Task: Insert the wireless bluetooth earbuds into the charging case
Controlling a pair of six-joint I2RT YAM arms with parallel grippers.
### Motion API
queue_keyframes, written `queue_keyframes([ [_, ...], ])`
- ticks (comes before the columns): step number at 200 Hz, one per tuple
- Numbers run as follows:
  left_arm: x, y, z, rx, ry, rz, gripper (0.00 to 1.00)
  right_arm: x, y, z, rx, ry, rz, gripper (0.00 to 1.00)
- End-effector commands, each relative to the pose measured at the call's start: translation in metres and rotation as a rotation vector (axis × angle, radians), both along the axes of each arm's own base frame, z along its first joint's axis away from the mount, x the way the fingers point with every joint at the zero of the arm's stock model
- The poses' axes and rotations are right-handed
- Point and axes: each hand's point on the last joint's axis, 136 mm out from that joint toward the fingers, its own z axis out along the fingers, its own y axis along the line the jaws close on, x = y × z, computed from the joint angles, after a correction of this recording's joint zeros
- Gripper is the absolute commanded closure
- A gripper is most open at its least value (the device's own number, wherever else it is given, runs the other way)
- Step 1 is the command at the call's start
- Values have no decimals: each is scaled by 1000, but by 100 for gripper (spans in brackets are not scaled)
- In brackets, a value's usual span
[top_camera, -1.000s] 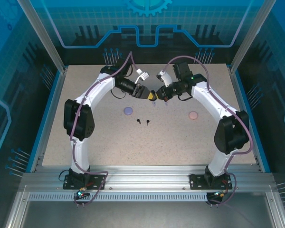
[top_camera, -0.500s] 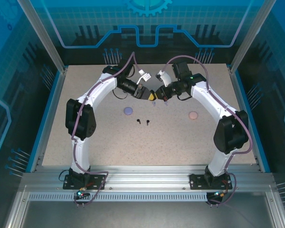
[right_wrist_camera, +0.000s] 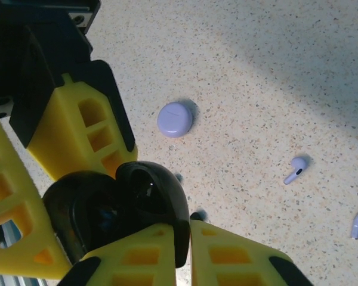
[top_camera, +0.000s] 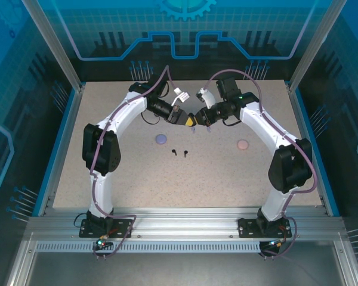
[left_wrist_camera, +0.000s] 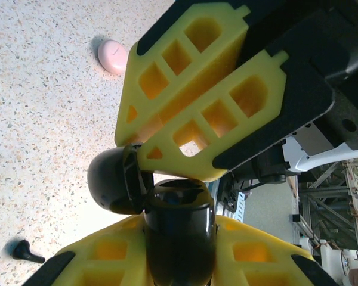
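No legible txt or labels anywhere.

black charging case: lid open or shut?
Open. The black charging case has its lid swung aside on the hinge, leaving the base's rim and hollow exposed. The right wrist view also shows the two halves apart.
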Motion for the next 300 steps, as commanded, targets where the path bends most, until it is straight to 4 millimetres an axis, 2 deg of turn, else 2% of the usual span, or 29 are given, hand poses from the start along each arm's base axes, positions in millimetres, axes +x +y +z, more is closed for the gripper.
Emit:
queue_keyframes([
  [1,3,-4,15,-56,-34,-12,100,6,-2,26,55,-43,-53,67],
  [15,11,2,19,-63,-54,19,100,5,-12,38,85,-47,-96,59],
  [49,29,22,38,-103,-122,115,100,-12,-29,55,130,-42,-179,47],
  [66,32,29,50,-124,-162,153,100,-21,-32,57,155,-17,-220,45],
  [99,34,40,65,-125,-258,235,100,-33,-36,47,208,63,-342,45],
  [119,32,49,73,-118,-323,306,100,-42,-25,31,183,107,-378,44],
  [145,31,66,81,-108,-419,423,100,-51,-5,1,64,148,-407,44],
  [179,23,91,92,-92,-541,579,100,-52,20,-46,-94,213,-436,45],
  [215,14,127,117,-96,-690,817,100,-50,44,-91,-242,261,-433,47],
  [241,7,146,132,-117,-732,935,100,-45,58,-114,-331,279,-411,49],
  [300,-6,161,155,-144,-779,1014,100,-41,85,-150,-484,302,-327,53],
])
